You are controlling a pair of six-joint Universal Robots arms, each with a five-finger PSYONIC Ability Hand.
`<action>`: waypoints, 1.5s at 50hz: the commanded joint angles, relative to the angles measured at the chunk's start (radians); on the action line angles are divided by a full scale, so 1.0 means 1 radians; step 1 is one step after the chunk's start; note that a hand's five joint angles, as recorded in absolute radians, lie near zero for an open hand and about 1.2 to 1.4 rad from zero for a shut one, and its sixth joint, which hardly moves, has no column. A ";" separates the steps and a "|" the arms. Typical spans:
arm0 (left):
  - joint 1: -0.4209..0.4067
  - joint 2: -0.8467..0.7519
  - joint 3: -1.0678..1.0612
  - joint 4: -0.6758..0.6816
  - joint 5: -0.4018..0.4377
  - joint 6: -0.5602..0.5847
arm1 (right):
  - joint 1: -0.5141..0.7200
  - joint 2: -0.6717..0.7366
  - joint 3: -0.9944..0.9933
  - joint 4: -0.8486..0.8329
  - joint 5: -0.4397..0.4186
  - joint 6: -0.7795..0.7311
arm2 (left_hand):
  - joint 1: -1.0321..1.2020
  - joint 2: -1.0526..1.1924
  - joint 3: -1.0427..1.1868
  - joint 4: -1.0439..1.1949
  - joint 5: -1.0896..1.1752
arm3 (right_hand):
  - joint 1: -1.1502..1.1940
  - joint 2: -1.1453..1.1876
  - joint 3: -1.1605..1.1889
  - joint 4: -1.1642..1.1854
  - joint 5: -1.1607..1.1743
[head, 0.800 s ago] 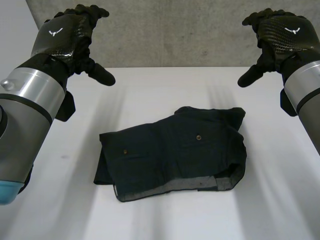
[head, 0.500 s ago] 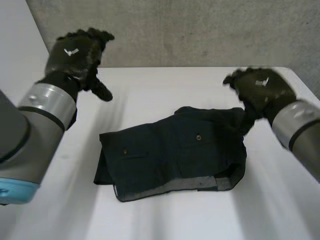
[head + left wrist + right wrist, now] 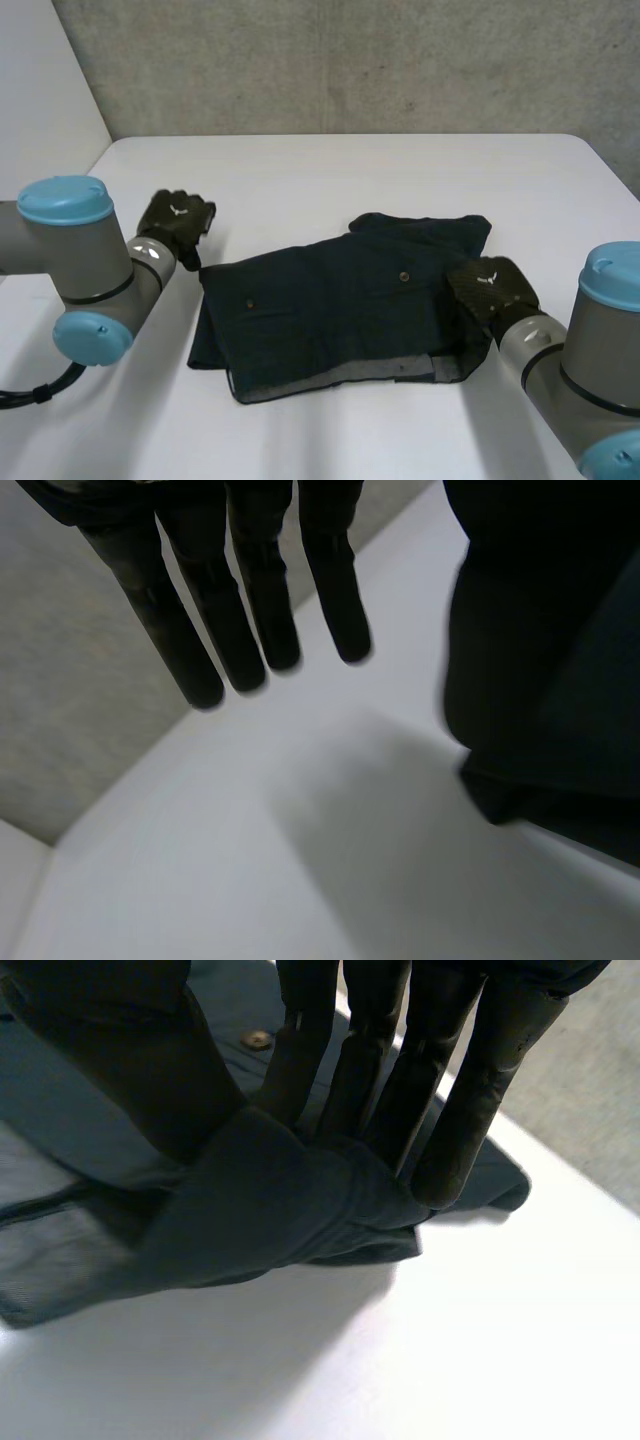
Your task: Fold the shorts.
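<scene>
Dark navy shorts (image 3: pixel 340 305) lie folded in the middle of the white table (image 3: pixel 330 175), with two small buttons facing up. My left hand (image 3: pixel 176 222) is low beside the shorts' far left corner; its fingers (image 3: pixel 250 610) are straight over bare table, holding nothing, and that corner (image 3: pixel 560 790) lies just beside its thumb. My right hand (image 3: pixel 490 286) rests on the shorts' right edge. There its straight fingers (image 3: pixel 372 1050) and thumb pinch a raised fold of the cloth (image 3: pixel 270 1205).
A grey concrete wall (image 3: pixel 350 60) runs behind the table's far edge. White tabletop borders the shorts on every side. Both forearms come in low from the near corners.
Both hands came down from high at the back to table level. The left went to the shorts' left corner; the right reached the right edge and closed on the cloth.
</scene>
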 commanded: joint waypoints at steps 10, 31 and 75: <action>-0.087 0.270 -0.193 -0.115 0.092 -0.038 | -0.179 0.249 -0.477 -0.121 0.032 -0.400 | 0.389 0.430 0.433 0.447 0.449 | 0.413 0.242 0.270 0.233 0.268; -0.079 0.463 -0.354 -0.026 0.092 -0.109 | -0.130 -0.033 -0.409 0.104 0.079 -0.100 | -0.017 0.024 0.028 0.041 0.043 | -0.716 -0.887 -0.859 -0.897 -0.861; -0.001 0.281 -0.315 0.043 0.137 -0.146 | 0.292 0.108 -0.064 -0.008 0.089 0.120 | -0.173 -0.132 -0.128 -0.115 -0.112 | 0.413 0.242 0.270 0.233 0.268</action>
